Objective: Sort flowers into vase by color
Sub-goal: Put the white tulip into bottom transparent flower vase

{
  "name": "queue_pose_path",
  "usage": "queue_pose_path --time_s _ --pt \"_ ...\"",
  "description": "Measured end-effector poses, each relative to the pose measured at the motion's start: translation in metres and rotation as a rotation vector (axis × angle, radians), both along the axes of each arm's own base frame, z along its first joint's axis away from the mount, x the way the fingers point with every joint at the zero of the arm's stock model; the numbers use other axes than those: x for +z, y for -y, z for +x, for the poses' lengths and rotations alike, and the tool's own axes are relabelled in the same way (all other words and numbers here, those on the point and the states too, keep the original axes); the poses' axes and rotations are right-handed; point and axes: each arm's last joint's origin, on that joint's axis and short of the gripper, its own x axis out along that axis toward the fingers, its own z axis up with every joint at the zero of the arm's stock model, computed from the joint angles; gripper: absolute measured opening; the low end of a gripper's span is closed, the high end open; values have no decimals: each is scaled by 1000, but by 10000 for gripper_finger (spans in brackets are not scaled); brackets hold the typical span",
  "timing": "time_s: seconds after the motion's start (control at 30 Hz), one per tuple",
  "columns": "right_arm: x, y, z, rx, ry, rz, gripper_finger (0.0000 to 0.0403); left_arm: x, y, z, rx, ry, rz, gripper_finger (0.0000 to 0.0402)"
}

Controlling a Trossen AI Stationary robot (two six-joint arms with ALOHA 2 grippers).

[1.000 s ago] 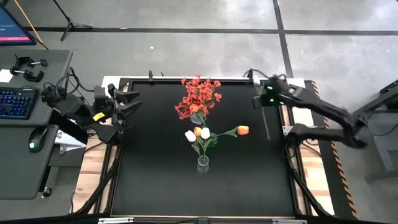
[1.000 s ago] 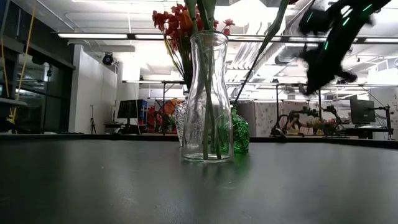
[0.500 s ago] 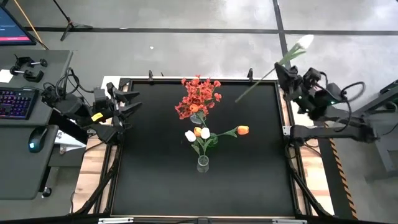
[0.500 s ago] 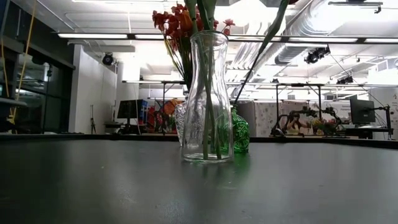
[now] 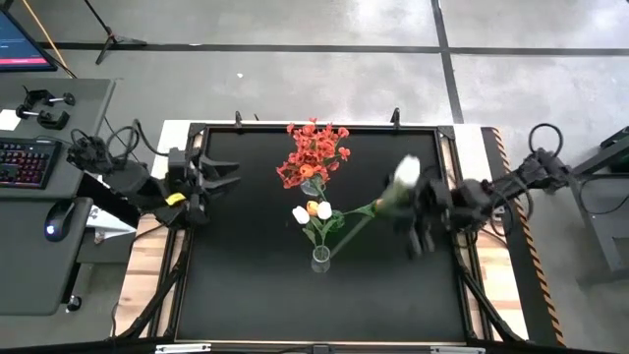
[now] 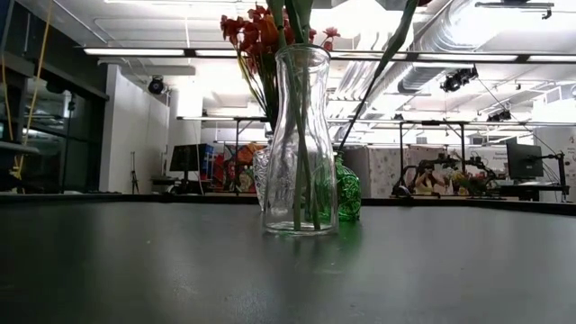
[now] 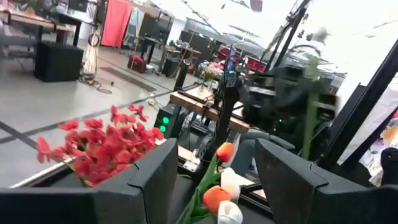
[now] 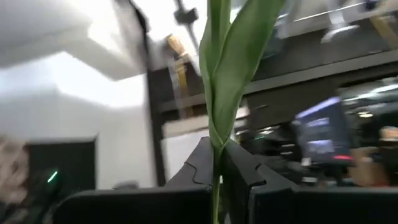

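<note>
White and blurred, a tulip head rides just above the right gripper over the right part of the black table. The right wrist view shows this gripper's two dark fingers pinched together on the tulip's thin green stalk, with a long leaf rising straight up from between them. In the high view the stalk slants away from the gripper toward the clear glass vase, which stands near the table's middle, well to the side of the gripper.

That vase already carries a white tulip, an orange tulip and a second white bloom touching it, while another orange tulip leans out on a long stalk toward the right gripper, ending just beside it. Farther from the gripper, beyond the clear vase, a bushy red blossom spray stands upright. From table height the clear vase is in front with green stalks inside, a green glass vase shows partly hidden behind it, and red blooms sit at the top edge; neither gripper shows in that view.

Over at the table's left edge the left gripper waits with its fingers spread wide apart, holding nothing; past them its wrist camera sees the red spray and the tulips.
</note>
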Motion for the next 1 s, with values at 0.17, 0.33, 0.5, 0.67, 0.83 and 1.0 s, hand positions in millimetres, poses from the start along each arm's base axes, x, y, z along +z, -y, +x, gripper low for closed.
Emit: queue_pose_path --time_s 0.17,0.33,0.5,0.67,0.83,1.0 --pt "20 -45 3 -63 -150 -105 0 -2 9 15 0 14 -17 199" --pt "9 -77 24 -269 -372 -162 0 -1 14 22 0 36 -24 199" --pt "-18 -83 57 -354 -404 -119 0 -2 14 23 1 32 -14 199" --pt "-49 -69 90 -541 -462 -115 0 -2 14 23 1 29 -2 199" --pt "-67 -59 107 -546 -501 -67 0 -1 14 23 3 20 26 199" --pt "-71 -58 108 -565 -533 -40 0 -1 14 23 2 20 27 199"
